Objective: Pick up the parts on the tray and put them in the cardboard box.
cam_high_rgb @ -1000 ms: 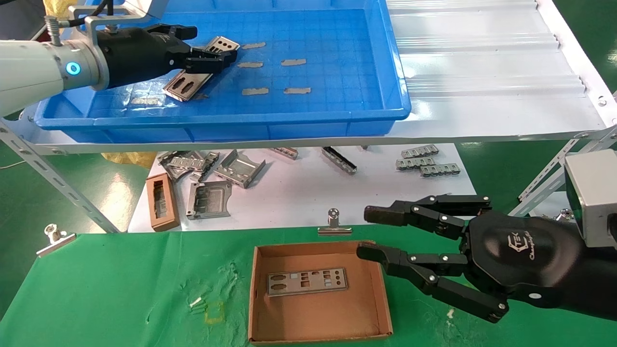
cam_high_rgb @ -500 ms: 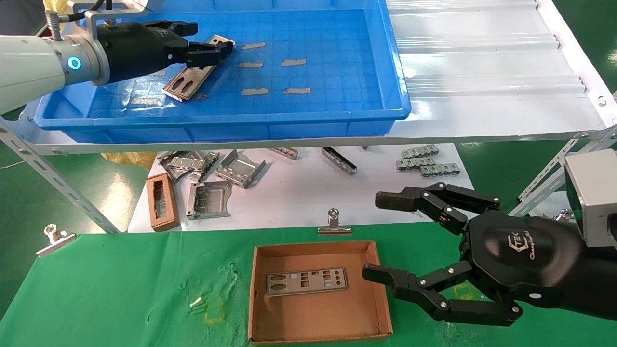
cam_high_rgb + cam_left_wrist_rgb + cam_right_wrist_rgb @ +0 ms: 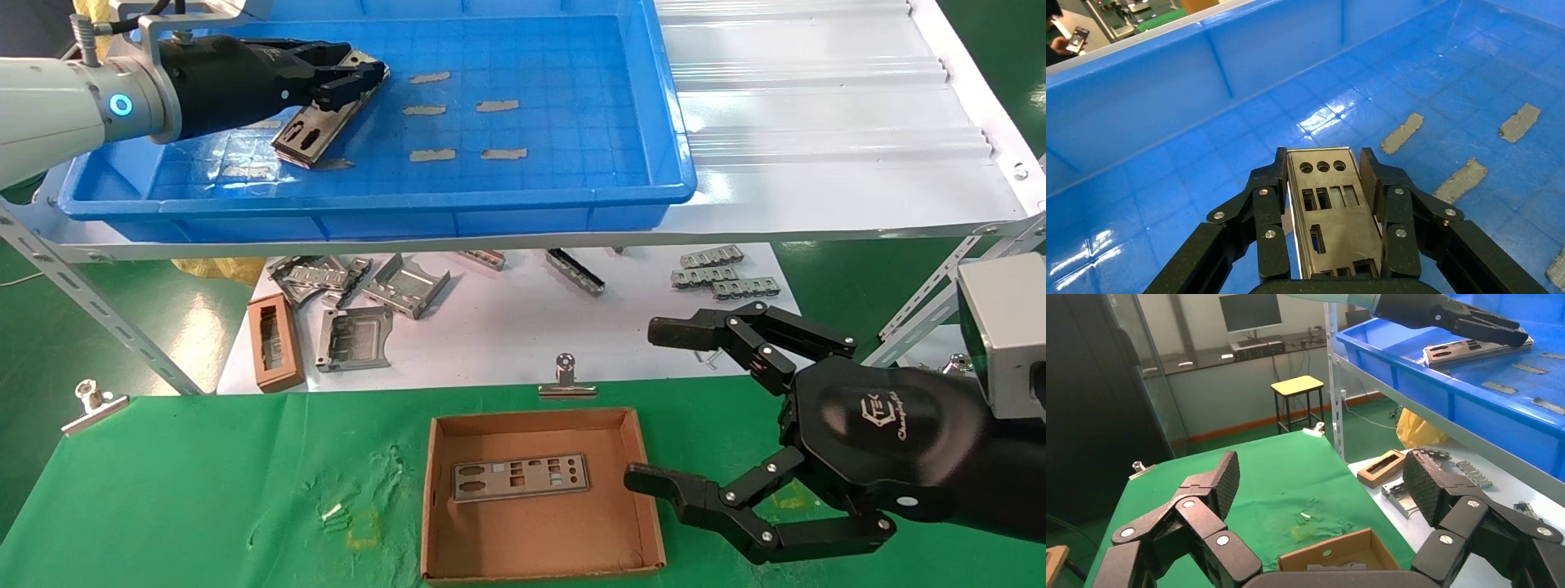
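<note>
A silver punched part (image 3: 315, 126) is held by its long edges in my left gripper (image 3: 353, 72), which is shut on it over the left part of the blue tray (image 3: 523, 204). It lies on a stack of like parts on the tray floor. The left wrist view shows this part (image 3: 1330, 208) pinched between the fingers (image 3: 1272, 196) of the left gripper (image 3: 1322, 168). Another part (image 3: 520, 476) lies flat in the cardboard box (image 3: 650, 506). My right gripper (image 3: 654, 404) is wide open and empty, just right of the box; the right wrist view shows the right gripper (image 3: 1321, 478) above the box (image 3: 1333, 554).
Grey strips (image 3: 498, 105) are stuck to the tray floor. Below the shelf, a white sheet carries bent brackets (image 3: 404, 286), ridged strips (image 3: 723, 273) and a small brown frame (image 3: 274, 341). Metal clips (image 3: 565, 377) (image 3: 94, 402) hold the green cloth.
The left gripper has closed on the part. The right gripper has opened wider.
</note>
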Robot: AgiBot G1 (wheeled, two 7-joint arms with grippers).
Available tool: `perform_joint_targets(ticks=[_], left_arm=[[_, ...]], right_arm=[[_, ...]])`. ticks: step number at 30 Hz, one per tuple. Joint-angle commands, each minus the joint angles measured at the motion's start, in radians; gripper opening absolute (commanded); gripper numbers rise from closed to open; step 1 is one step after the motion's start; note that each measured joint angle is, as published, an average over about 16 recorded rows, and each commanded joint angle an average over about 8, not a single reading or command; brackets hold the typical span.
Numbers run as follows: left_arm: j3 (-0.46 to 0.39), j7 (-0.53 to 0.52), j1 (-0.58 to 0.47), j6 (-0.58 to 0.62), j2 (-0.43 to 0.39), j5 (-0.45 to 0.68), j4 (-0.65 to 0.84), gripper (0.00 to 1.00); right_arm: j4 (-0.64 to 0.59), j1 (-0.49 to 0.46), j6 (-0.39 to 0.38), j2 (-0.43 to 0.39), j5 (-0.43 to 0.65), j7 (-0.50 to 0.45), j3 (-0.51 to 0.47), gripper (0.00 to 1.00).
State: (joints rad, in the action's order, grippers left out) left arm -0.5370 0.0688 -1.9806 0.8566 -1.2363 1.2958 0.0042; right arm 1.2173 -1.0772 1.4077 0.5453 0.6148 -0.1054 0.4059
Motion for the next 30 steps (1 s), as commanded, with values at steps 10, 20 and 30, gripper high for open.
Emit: perform_joint_targets(ticks=[10, 20, 30], left_arm=[[0.003, 0.002, -0.013, 0.005, 0.005, -0.004, -0.011, 0.0], [0.022, 0.006, -0.04, 0.06, 0.023, -0.031, -0.027, 0.0], [0.03, 0.01, -0.065, 0.359, 0.073, -0.05, -0.067, 0.0]], right_arm=[[0.0, 0.0, 0.0, 0.0, 0.0, 0.0, 0.0, 1.0], [0.0, 0.0, 0.0, 0.0, 0.0, 0.0, 0.0, 1.0], [0.0, 0.0, 0.0, 0.0, 0.0, 0.0, 0.0, 1.0]])
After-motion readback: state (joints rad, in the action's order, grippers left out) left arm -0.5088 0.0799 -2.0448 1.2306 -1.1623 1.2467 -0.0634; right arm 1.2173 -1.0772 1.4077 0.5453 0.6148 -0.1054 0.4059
